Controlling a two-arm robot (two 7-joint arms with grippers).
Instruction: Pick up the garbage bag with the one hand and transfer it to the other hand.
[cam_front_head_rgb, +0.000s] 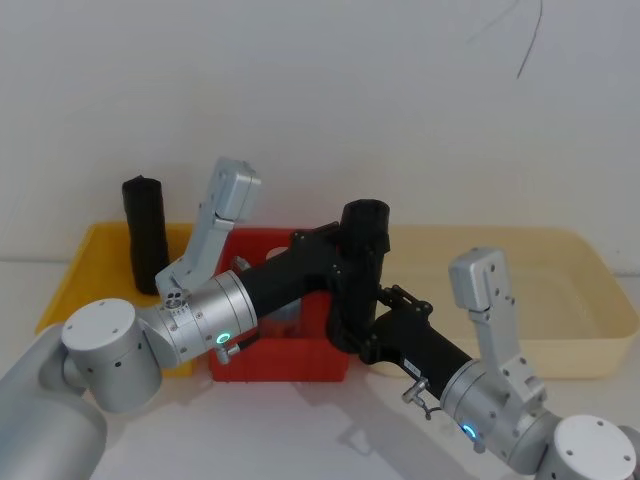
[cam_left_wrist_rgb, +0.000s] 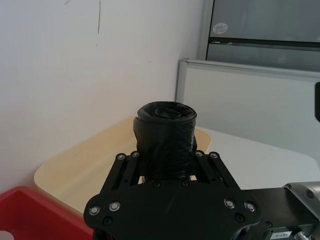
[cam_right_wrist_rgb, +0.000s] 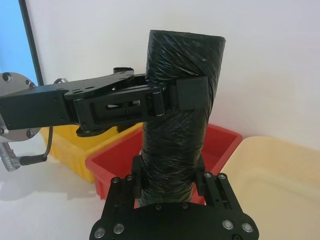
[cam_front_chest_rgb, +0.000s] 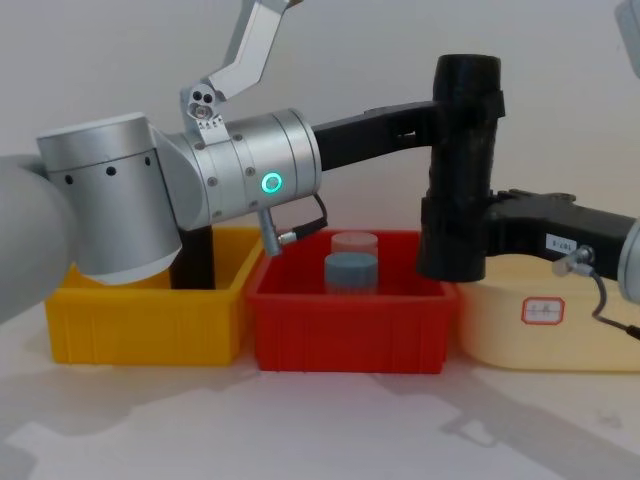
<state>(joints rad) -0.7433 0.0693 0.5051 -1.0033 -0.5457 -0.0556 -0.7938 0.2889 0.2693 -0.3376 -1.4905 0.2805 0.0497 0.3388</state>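
Observation:
The garbage bag (cam_front_head_rgb: 365, 232), a thick wrinkled black roll, stands upright in the air above the red bin (cam_front_head_rgb: 285, 365). My left gripper (cam_front_head_rgb: 352, 250) reaches in from the left and is shut on the roll's upper part; in the right wrist view one of its pads (cam_right_wrist_rgb: 192, 94) presses flat on the garbage bag (cam_right_wrist_rgb: 177, 135). My right gripper (cam_front_head_rgb: 350, 335) comes from the lower right and is closing on the roll's lower end. From the side, in the chest view, the left gripper (cam_front_chest_rgb: 462, 108) sits high on the garbage bag (cam_front_chest_rgb: 465, 160) and the right gripper (cam_front_chest_rgb: 450, 240) sits low.
The red bin (cam_front_chest_rgb: 350, 335) holds two round containers (cam_front_chest_rgb: 352, 270). A yellow bin (cam_front_head_rgb: 75, 270) at the left holds another black roll (cam_front_head_rgb: 145, 235) standing upright. A wide cream tray (cam_front_head_rgb: 565, 300) lies at the right. A white wall is close behind.

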